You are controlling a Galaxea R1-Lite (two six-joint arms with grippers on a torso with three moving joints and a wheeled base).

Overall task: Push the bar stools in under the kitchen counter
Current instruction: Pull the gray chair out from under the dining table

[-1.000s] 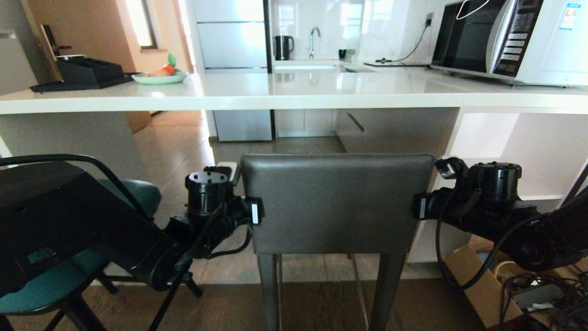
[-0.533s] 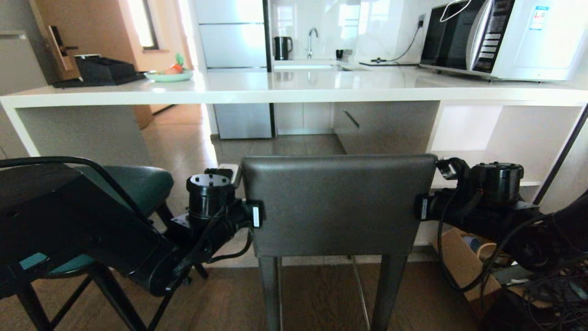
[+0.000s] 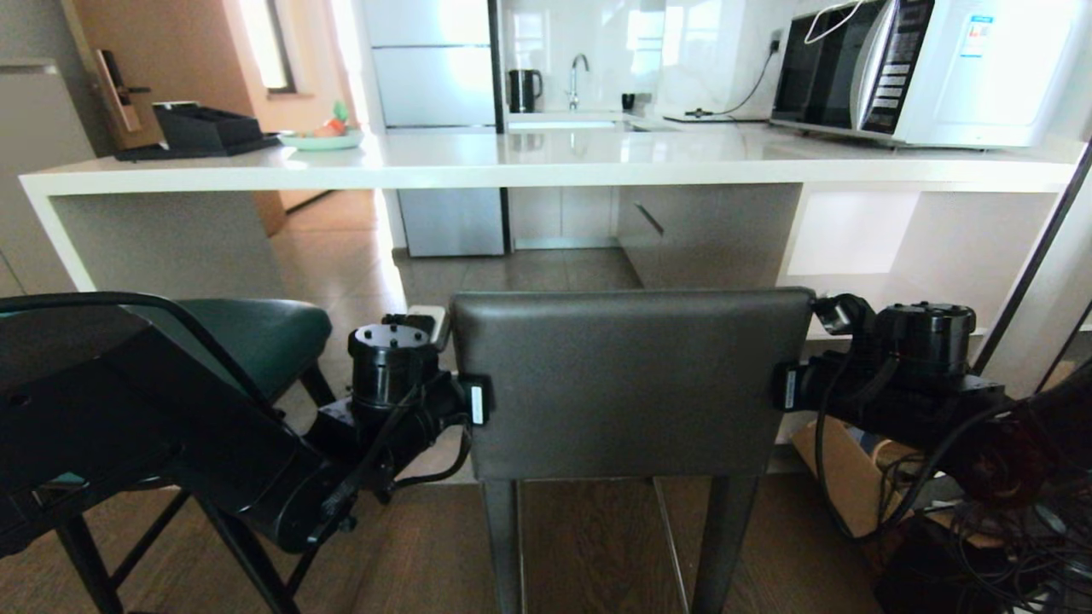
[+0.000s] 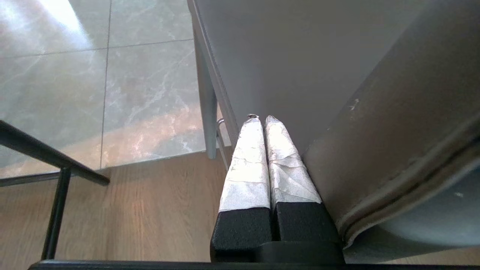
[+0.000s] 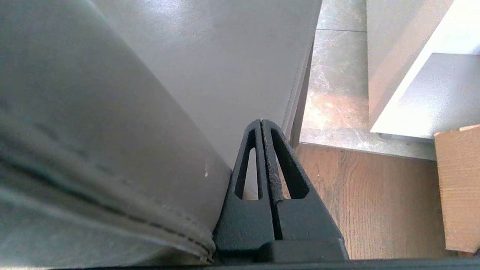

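Both pincers clenched empty: left pincer and right pincer bracket the grey stool's backrest. It stands short of the white surface; teal stool beside it, neither tucked under.

head view faces counter, wrist views close beside shared grey stool

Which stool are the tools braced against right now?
In front of the long white kitchen counter, the grey stool stands centre, with the left tool and right tool shut at its sides. Unlike the teal stool on its left, it has a squared backrest.
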